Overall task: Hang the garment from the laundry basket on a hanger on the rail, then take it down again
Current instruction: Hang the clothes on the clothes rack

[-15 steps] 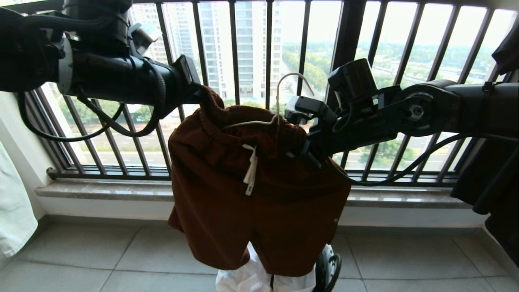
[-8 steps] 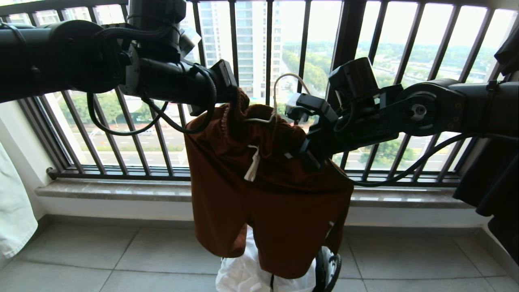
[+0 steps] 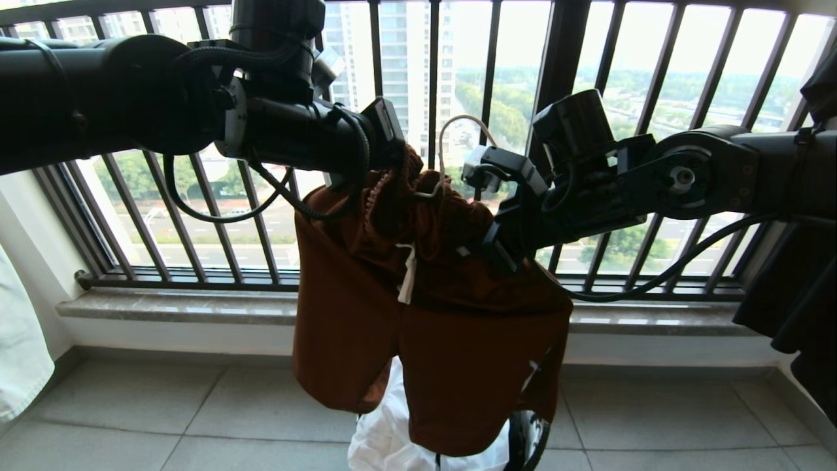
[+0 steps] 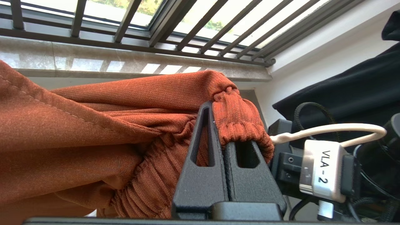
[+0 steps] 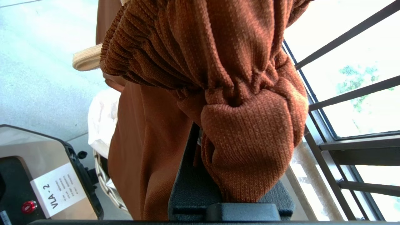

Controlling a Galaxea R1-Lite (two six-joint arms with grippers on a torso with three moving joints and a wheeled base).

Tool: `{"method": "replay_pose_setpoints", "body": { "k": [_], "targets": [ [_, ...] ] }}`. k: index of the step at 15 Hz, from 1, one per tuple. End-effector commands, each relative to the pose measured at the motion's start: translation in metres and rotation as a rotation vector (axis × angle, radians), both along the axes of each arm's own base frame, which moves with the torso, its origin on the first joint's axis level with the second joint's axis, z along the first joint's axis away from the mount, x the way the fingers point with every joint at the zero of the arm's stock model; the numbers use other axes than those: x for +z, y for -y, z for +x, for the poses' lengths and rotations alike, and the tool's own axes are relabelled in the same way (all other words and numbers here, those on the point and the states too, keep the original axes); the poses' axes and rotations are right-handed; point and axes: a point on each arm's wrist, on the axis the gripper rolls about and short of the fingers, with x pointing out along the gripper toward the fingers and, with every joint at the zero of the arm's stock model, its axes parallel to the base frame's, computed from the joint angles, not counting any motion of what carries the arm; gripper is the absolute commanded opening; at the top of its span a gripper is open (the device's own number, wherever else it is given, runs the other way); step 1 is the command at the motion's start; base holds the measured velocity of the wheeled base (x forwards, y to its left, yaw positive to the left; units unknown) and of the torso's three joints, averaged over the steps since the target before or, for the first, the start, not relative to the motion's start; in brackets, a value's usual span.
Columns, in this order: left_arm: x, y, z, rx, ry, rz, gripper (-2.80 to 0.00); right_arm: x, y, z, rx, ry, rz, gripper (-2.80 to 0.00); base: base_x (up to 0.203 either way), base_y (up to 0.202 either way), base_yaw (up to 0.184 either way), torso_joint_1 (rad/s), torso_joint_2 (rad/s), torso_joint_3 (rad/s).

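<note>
We see left tool point(image 4: 218, 137) clenched on shorts point(image 3: 418, 294) waistband at 10 o'clock. Shorts hang mid-air before balustrade point(image 3: 497, 78), hanger point(image 3: 451, 154) hook poking up at 12. Right tool point(image 5: 231, 175) at 2 o'clock grips waistband's other end. White cloth point(image 3: 392, 438) below at 6.

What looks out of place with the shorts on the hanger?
The rust-brown shorts are bunched at the waistband around the cream-white hanger, pinched by the left gripper and right gripper, not spread flat.
</note>
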Motion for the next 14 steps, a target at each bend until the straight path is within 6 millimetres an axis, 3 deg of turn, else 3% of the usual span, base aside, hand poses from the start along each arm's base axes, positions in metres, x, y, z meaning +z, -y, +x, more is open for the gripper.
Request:
{"method": "replay_pose_setpoints", "body": {
  "k": [1, 5, 10, 14],
  "targets": [
    [0.014, -0.007, -0.013, -0.021, 0.016, -0.031, -2.8, 0.0, 0.002, -0.001, -0.001, -0.003, -0.004, -2.8, 0.0, 0.0, 0.0, 0.0, 0.0, 0.0],
    [0.028, -0.02, -0.036, -0.035, 0.011, -0.085, -2.8, 0.008, 0.014, -0.002, -0.006, 0.006, 0.017, -2.8, 0.0, 0.0, 0.0, 0.0, 0.0, 0.0],
    [0.041, -0.041, -0.04, 0.047, 0.065, -0.095, -2.8, 0.009, 0.027, -0.008, -0.029, -0.006, 0.017, -2.8, 0.0, 0.0, 0.0, 0.0, 0.0, 0.0],
    [0.044, -0.041, -0.041, 0.039, 0.074, -0.102, -2.8, 0.012, 0.03, -0.013, -0.038, -0.091, 0.129, -2.8, 0.0, 0.0, 0.0, 0.0, 0.0, 0.0]
  ]
}}
